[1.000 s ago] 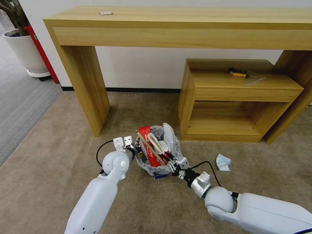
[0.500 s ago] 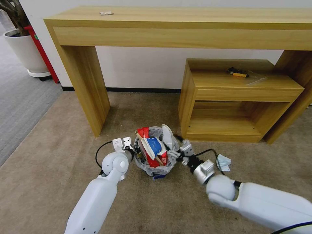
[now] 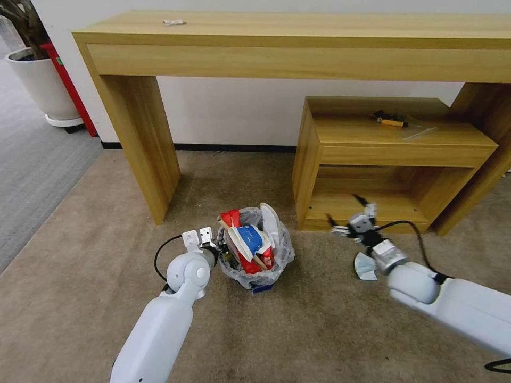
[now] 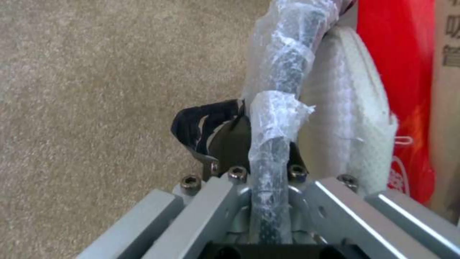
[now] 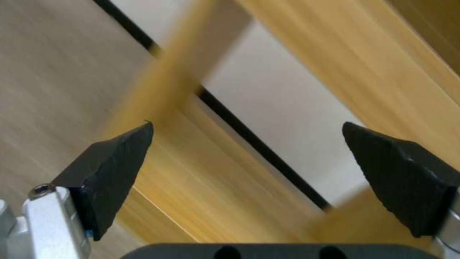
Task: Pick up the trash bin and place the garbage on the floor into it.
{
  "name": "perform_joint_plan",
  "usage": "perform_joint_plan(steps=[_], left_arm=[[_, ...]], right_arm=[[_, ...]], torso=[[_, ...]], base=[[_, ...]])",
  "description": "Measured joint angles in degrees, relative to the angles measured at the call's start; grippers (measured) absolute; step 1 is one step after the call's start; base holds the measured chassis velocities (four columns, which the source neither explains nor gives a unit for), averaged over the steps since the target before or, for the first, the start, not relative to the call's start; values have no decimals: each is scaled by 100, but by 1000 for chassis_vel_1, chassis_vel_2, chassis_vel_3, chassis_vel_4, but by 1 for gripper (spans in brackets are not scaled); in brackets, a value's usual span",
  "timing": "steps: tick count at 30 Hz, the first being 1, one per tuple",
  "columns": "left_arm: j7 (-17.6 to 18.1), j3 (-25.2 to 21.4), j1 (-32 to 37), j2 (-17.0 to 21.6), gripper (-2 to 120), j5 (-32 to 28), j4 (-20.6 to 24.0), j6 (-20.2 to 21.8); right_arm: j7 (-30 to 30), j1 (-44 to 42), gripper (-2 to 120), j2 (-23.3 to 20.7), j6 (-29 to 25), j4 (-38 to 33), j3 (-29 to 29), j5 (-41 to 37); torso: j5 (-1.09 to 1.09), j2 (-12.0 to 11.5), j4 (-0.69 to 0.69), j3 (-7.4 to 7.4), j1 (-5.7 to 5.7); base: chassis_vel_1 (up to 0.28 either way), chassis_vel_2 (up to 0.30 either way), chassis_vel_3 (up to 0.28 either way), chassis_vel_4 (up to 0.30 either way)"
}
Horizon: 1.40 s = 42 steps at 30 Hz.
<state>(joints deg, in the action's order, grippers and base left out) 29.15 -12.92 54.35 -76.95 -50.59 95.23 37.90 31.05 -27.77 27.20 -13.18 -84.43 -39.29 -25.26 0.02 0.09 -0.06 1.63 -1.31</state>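
Observation:
The trash bin [image 3: 279, 259], black with a clear bag liner, stands on the beige floor [image 3: 106, 255], full of garbage. On top lie red wrappers [image 3: 232, 218], a blue-white packet [image 3: 250, 238] and a white slipper [image 3: 270, 218]. My left gripper [image 3: 220, 249] is shut on the bin's left rim. In the left wrist view the bagged rim [image 4: 280, 82] runs between its fingers [image 4: 192, 124], beside the slipper [image 4: 345, 118]. My right gripper [image 3: 343, 208] hangs open and empty in front of the low shelf, just above a pale blue mask [image 3: 364, 266] on the carpet; its fingertips [image 5: 120, 151] are spread wide.
A long wooden desk [image 3: 298, 42] spans the back, its leg [image 3: 141, 138] left of the bin. A low wooden shelf unit [image 3: 394, 159] stands right of the bin. The white plant pot [image 3: 40, 85], red box [image 3: 66, 80] and grey carpet [image 3: 32, 159] are at far left.
My right gripper has drawn away from the bin's right side, moving right and up toward the low shelf. The blue-white packet now lies on top of the bin's contents. The left arm held still.

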Motion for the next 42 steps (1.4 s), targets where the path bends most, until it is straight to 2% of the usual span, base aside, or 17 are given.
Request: perform_joint_plan(steps=[14,21,27,30,33,40,42], left_arm=[[-23,-125,171,69,0,17,102,-4],[-30,-136,198,59,0,8,156,12],[-49,-138,186,-44,0,57,98,-3],[-66,-117,157,-89,0,84,60,-5],[-106,-109,139,-108,0,147,40,-3],[-123,-126,126,-111,0,144,10,0],[-135,-147,137,-152,0,169,-21,-18]], right_arm=[[421,-414,100,13,372,806,283,-207],[353,-563,100,157,351,1381,331,-412],[158,-853,100,541,381,2102,620,-624],[98,-1138,100,950,590,2583,993,-821],[-28,-1211,100,1179,599,2935,1106,-787],[-495,-1255,100,1307,628,3262,1222,-732],[-891,-1256,100,1369,515,3405,1239,-706]], torso=[[-2,0,2,0,0],[-1,-1,0,0,0],[2,-1,2,-1,0],[1,-1,2,-1,0],[0,-1,3,-1,0],[-3,-1,1,-1,0],[-1,0,3,-1,1]], base=[[0,0,0,0],[0,0,0,0],[0,0,0,0],[0,0,0,0],[0,0,0,0],[0,0,0,0],[0,0,0,0]])
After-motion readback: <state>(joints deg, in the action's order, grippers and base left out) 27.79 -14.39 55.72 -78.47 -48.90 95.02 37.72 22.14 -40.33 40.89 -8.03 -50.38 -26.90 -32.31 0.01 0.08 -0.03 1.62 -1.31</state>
